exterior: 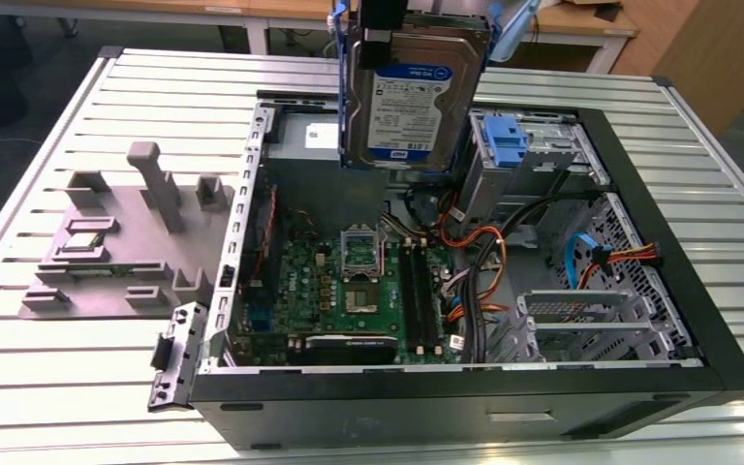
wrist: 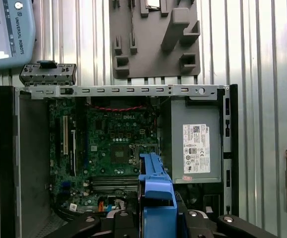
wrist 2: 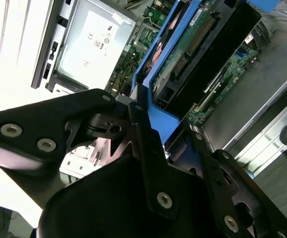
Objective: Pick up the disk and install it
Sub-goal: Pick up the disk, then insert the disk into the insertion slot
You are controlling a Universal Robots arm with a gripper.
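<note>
One tool (exterior: 386, 44) is clamped on the disk (exterior: 414, 97), holding it on edge, label outward, above the open computer case (exterior: 476, 392). Recommended: keep the blue rails square to the drive cage (exterior: 527, 145) and clear of the orange cables (exterior: 488, 242).

Black bolted metal gripper (wrist 2: 163, 129) clamped on the blue plastic side rail of a flat rectangular disk (wrist 2: 198, 44), disk's green circuit-board face exposed, grey metal power supply box (wrist 2: 91, 42) with white sticker beyond, green motherboard (wrist 2: 222, 91) behind.
</note>
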